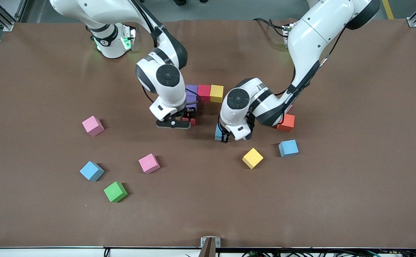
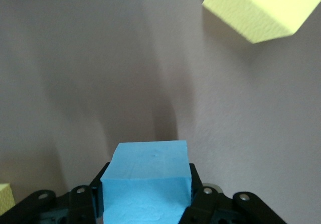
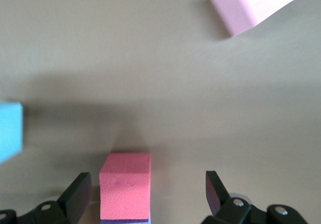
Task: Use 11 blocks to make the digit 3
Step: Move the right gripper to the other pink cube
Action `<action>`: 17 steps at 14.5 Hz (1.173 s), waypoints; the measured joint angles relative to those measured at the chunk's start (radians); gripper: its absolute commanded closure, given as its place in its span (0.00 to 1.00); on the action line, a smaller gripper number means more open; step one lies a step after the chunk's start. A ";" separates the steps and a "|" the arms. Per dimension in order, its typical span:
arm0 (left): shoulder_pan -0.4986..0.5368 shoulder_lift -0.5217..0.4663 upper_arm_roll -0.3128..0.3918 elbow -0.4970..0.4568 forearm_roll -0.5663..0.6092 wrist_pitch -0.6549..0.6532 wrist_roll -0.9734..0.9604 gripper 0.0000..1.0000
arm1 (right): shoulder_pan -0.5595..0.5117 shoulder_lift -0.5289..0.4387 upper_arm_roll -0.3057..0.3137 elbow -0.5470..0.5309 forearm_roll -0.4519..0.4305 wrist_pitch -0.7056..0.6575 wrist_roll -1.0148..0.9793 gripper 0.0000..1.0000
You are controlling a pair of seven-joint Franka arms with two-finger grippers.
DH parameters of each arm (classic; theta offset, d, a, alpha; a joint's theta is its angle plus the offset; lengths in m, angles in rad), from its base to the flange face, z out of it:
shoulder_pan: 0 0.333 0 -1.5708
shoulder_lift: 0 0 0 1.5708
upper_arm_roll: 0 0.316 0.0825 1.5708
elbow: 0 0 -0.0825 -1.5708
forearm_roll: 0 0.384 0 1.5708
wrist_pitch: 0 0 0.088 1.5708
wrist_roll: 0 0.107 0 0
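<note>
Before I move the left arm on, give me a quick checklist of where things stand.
1. Left pincer shut on the light blue cube: ok.
2. Right pincer open well above the red cube, not gripping: ok.
3. Top bar of purple cube, red cube and yellow cube touching: ok.
4. Red cube seated square against the figure: cannot tell.
5. Digit finished: not ok; orange cube and others lie loose.
6. Green cube apart from the figure: ok.
</note>
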 measured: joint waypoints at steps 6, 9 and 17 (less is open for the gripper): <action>-0.077 0.003 0.010 0.000 0.000 0.000 -0.093 0.63 | -0.131 -0.105 -0.008 0.000 0.000 -0.034 0.000 0.00; -0.123 0.011 0.038 0.000 0.000 0.000 -0.133 0.63 | -0.191 -0.106 -0.012 -0.002 0.000 -0.034 -0.001 0.00; -0.177 0.056 0.048 0.047 0.000 0.000 -0.180 0.63 | -0.380 -0.102 -0.017 -0.019 0.000 -0.043 -0.173 0.00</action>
